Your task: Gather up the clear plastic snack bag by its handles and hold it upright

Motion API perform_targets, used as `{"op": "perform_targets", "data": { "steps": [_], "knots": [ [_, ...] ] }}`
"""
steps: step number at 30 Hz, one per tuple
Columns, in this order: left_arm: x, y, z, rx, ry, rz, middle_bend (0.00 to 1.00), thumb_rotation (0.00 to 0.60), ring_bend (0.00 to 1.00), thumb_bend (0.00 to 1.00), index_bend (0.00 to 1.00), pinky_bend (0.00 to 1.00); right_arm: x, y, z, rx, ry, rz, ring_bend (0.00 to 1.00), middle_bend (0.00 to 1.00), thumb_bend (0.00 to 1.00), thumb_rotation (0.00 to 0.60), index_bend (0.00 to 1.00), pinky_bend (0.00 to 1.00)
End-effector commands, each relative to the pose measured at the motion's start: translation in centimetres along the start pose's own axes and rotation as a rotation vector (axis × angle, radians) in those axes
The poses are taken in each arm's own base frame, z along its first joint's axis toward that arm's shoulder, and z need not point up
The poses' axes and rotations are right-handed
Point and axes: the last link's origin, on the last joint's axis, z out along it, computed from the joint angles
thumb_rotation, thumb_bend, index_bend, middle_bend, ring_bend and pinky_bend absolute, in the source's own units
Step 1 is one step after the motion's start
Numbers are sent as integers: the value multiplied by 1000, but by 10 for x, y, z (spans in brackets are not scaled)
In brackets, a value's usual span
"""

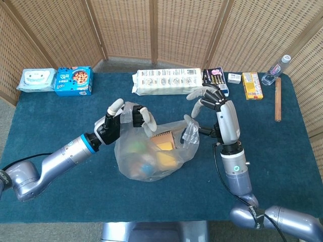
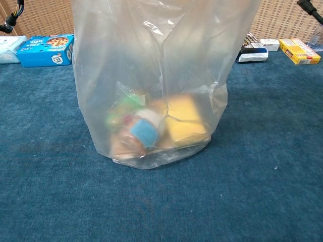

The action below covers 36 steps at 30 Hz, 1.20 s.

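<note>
The clear plastic snack bag point(image 1: 154, 154) stands upright on the blue table point(image 1: 60, 116), with yellow, green and blue things inside. In the chest view the bag point(image 2: 151, 75) fills the middle, its walls stretched up out of frame. My left hand point(image 1: 123, 118) grips the bag's left handle point(image 1: 132, 112) with curled fingers. My right hand point(image 1: 216, 103) is raised at the bag's right side. The right handle point(image 1: 191, 132) runs up to its thumb and looks hooked there, while the other fingers are spread. Neither hand shows in the chest view.
Along the table's back edge lie a wipes pack point(image 1: 36, 79), a blue cookie box point(image 1: 73, 80), a long white package point(image 1: 168, 80), a dark packet point(image 1: 215, 80), a yellow box point(image 1: 252, 84), a water bottle point(image 1: 276, 70) and a wooden stick point(image 1: 277, 98). A wicker screen stands behind.
</note>
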Motion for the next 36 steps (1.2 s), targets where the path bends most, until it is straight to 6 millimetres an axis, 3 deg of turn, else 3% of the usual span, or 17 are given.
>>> {"op": "perform_targets", "data": {
  "steps": [1,18,26,36],
  "knots": [
    [-1,0,0,-2,-2,2,478,0,407,202,487,437,2,-2,4,-1,1,3,324,433,329,600,651,194],
    [-3,4,0,-22,16,60,477,0,358,203,487,412,21,-11,18,-4,40,40,325,433,329,600,649,193],
    [-6,0,1,-11,1,89,411,0,294,200,487,383,24,-12,17,-8,30,41,324,433,329,600,643,191],
    [-9,-3,3,7,-33,100,321,0,216,180,356,349,24,-12,17,-9,24,44,324,433,329,600,642,185]
  ]
}}
